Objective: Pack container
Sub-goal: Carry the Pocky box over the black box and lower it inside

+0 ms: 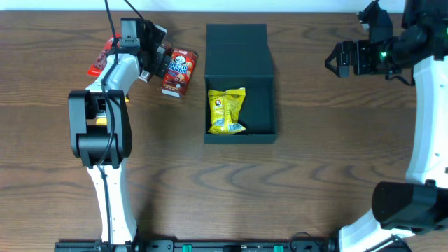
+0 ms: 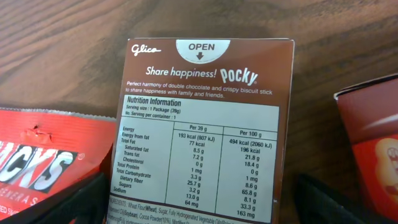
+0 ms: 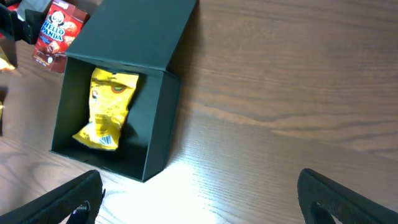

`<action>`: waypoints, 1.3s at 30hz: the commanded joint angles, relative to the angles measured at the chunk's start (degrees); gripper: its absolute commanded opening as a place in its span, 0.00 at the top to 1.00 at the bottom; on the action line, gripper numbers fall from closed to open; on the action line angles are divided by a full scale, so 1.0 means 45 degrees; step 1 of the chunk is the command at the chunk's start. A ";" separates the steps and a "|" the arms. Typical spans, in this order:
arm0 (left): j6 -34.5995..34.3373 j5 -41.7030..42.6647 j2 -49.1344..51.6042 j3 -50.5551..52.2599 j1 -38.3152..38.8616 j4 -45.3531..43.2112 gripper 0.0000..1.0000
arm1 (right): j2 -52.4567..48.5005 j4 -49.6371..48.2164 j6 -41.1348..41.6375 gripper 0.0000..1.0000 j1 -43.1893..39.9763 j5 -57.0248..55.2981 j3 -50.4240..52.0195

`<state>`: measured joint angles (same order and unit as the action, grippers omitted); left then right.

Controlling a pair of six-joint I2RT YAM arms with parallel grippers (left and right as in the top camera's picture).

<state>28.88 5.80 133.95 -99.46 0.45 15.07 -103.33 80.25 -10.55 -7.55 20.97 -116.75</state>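
Wood-grain tabletop (image 1: 294,182). Centre: container (image 1: 260,105) open, yellow packet (image 1: 227,110) inside, lid flap laid far. Far left: left tool (image 1: 152,59) released, straddling Pocky box (image 2: 205,124). Far right: right tool (image 1: 336,59) released, empty. Likely step: picking next snack. Needed: descend, clench on box.

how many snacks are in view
At least 5: yellow packet inside the container; Hello Panda box left of it; Pocky box under the left claw; red packet beside that; yellow packaging by the left arm. More may hide under the arm.

Matt dark cardboard container (image 1: 238,49), glossy yellow packet (image 1: 227,110), wood-grain table (image 1: 315,175)
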 commanded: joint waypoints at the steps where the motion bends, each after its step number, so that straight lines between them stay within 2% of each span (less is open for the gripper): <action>1: -0.0355 0.0029 0.0374 0.0073 -0.0063 0.0311 0.03 | 0.0151 0.0044 0.0189 0.01 -0.0053 0.0010 -0.0015; 11: -0.1350 0.0044 0.0379 0.0078 -0.0369 0.1316 0.00 | 0.0151 0.0078 0.0189 0.01 -0.0053 0.0005 -0.0015; 12: -0.1345 0.0044 0.0379 0.0078 -0.0369 0.1472 0.06 | 0.0151 0.0073 0.0189 0.01 -0.0053 0.0010 -0.0015; 18: -0.1394 0.0039 0.0374 0.0078 -0.0277 0.1744 0.20 | 0.0151 0.0078 0.0189 0.01 -0.0053 0.0010 -0.0015; 28: -0.2521 -0.0010 -0.0180 -0.0010 -0.0078 0.1588 0.22 | 0.0151 0.0063 0.0189 0.01 -0.0053 0.0010 -0.0015; 39: -0.2778 -0.0010 -0.1710 -0.0102 -0.0068 0.1608 0.33 | 0.0151 0.0034 0.0189 0.01 -0.0053 0.0005 -0.0015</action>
<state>17.76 6.24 130.26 -99.98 0.03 22.20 -103.33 80.34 -10.55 -7.55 20.97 -116.75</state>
